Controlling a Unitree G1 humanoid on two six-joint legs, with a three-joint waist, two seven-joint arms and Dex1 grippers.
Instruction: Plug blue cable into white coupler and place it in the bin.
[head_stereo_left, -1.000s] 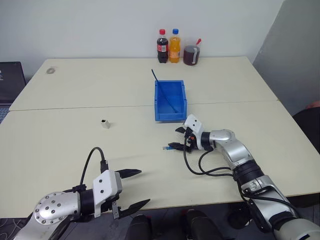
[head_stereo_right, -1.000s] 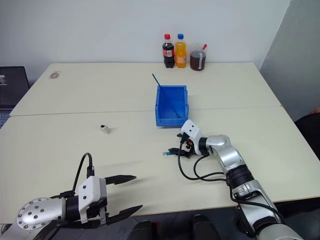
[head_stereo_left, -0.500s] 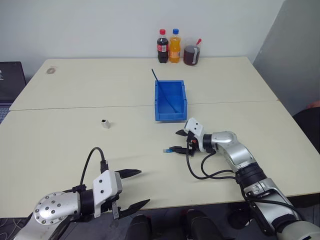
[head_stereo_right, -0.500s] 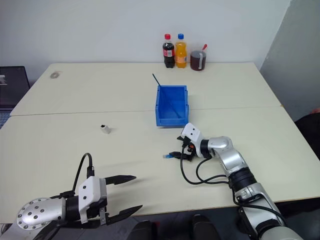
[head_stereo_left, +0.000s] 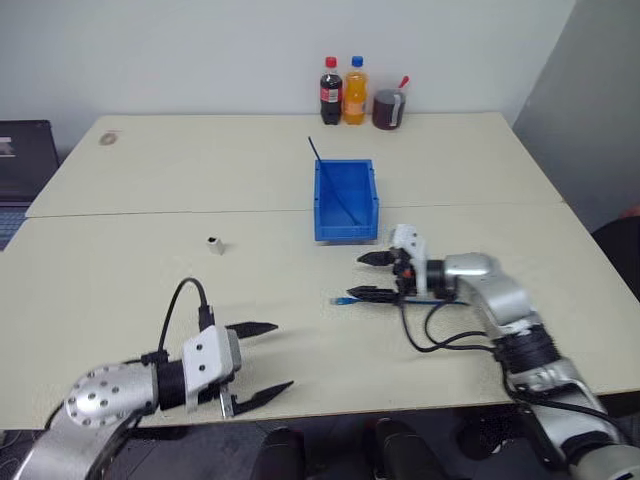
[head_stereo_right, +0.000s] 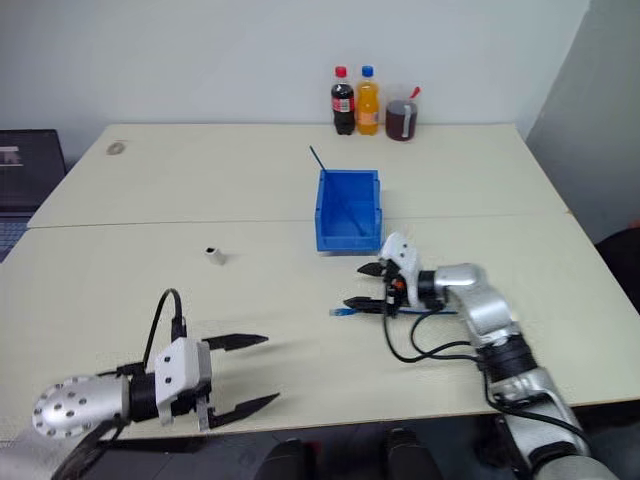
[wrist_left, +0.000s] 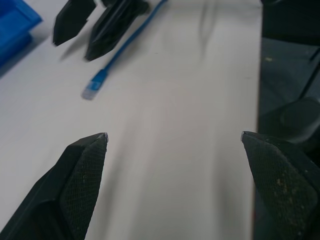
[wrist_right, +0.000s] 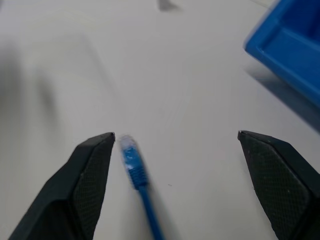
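The blue cable (head_stereo_left: 341, 299) lies on the table with its clear plug (wrist_left: 92, 89) pointing left; its length runs right under my right gripper (head_stereo_left: 368, 276). That gripper hovers open just over the cable, the plug (wrist_right: 131, 157) close to one finger and not clamped. The white coupler (head_stereo_left: 214, 244) stands alone on the table's left half, far from both grippers. The bin (head_stereo_left: 346, 200) sits behind the right gripper, a thin dark blue cable (head_stereo_left: 314, 150) sticking out of its back corner. My left gripper (head_stereo_left: 281, 355) is open near the table's front edge, pointing toward the plug.
Two bottles (head_stereo_left: 341, 90) and a cup of dark drink (head_stereo_left: 386, 108) stand at the back edge. A laptop (head_stereo_left: 25, 150) is off the table's left side. A black cable (head_stereo_left: 440, 340) loops on the table by my right forearm.
My right gripper has risen and drawn back to the right, staying open over the cable. The left gripper has edged slightly forward. The camera view has shifted a little.
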